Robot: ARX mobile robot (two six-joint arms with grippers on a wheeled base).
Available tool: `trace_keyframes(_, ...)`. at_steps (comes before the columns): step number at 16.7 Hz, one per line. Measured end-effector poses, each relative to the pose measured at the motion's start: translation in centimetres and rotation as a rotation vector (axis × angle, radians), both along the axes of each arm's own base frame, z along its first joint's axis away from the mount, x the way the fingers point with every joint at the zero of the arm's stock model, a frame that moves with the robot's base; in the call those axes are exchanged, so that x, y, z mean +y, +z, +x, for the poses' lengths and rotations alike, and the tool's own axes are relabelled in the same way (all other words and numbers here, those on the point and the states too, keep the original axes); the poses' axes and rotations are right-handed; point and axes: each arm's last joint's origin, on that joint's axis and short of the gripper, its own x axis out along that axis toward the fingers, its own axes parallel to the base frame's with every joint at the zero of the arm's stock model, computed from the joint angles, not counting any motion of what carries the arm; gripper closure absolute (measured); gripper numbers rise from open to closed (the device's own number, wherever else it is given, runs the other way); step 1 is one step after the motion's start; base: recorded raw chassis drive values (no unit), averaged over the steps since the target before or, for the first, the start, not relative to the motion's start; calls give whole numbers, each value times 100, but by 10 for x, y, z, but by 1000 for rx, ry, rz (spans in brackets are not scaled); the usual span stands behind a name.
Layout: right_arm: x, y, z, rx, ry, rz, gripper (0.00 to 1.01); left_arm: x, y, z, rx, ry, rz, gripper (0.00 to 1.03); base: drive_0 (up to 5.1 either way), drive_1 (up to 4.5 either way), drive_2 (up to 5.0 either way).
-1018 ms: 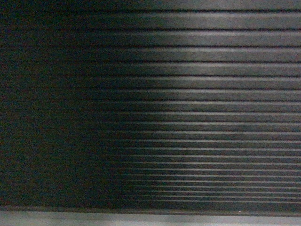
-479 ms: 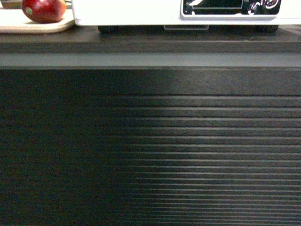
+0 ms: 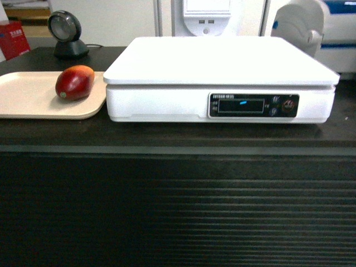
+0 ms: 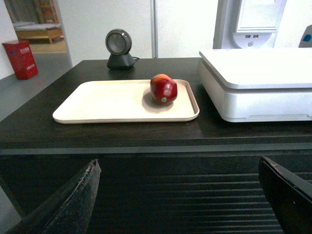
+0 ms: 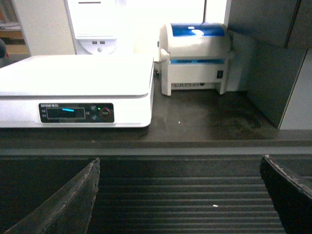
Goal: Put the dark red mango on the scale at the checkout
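The dark red mango (image 3: pixel 74 82) (image 4: pixel 163 89) lies on the right part of a beige tray (image 3: pixel 28 97) (image 4: pixel 107 100), just left of the scale (image 3: pixel 222 78) (image 4: pixel 258 83) (image 5: pixel 73 87). Both rest on the black checkout (image 3: pixel 178 189) counter with its ribbed front. My left gripper (image 4: pixel 178 168) is open, low in front of the counter's ribs, short of the tray. My right gripper (image 5: pixel 179 168) is open too, before the counter to the right of the scale. Neither holds anything. No gripper shows in the head view.
A round black scanner (image 3: pixel 67 34) (image 4: pixel 119 48) stands behind the tray. A white-and-blue printer (image 5: pixel 195 56) (image 3: pixel 317 28) sits right of the scale, with a grey wall panel (image 5: pixel 273 63) beyond. A white terminal (image 3: pixel 207 16) rises behind the scale.
The head view has risen from the ribbed counter front to above the countertop, bringing the mango, tray and scale fully into view.
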Motion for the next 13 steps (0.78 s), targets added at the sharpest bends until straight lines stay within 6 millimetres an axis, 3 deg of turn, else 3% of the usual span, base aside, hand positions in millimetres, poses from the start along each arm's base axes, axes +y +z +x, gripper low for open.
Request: trace_keyframes(13,0,0,0,0,0,0,3,0,0,0,0,1,0,5,0,0,0)
